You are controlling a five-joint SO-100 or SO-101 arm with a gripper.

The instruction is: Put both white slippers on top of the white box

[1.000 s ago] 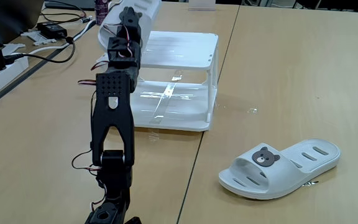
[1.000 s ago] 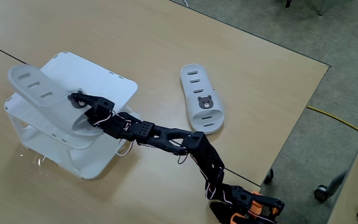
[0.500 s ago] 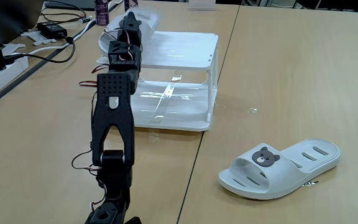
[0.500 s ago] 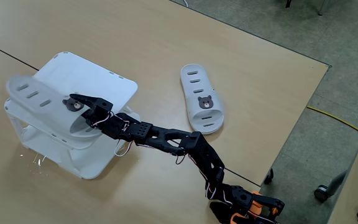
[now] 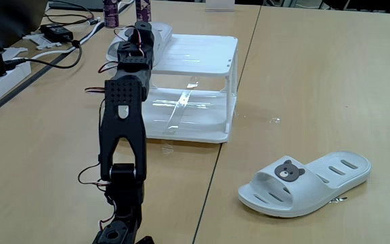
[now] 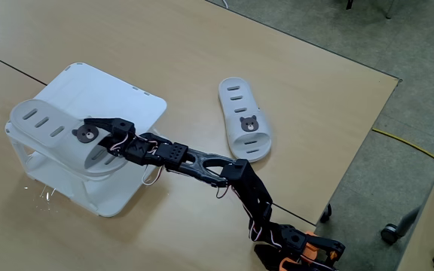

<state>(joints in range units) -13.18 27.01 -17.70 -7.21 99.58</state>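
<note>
Now that the first slipper [image 6: 59,136] lies flat on the white box [image 6: 119,94] (it hung tilted before), the gripper [image 6: 96,128] looks spread; the second slipper [image 6: 245,129] waits.

We see matt black plastic on the arm [image 5: 121,129], its perforated link dull under the room light. Below the jaws, the white box [image 6: 126,94] is smooth white plastic, and its lower shelf [image 5: 181,108] throws glossy reflections. A slipper [image 6: 55,135] at the jaws looks like soft, matt off-white rubber; its twin [image 5: 308,183], well away from the jaws, has the same finish with a darker bear badge. The tabletop [image 5: 317,81] is pale wood-grain laminate with a faint sheen.
</note>
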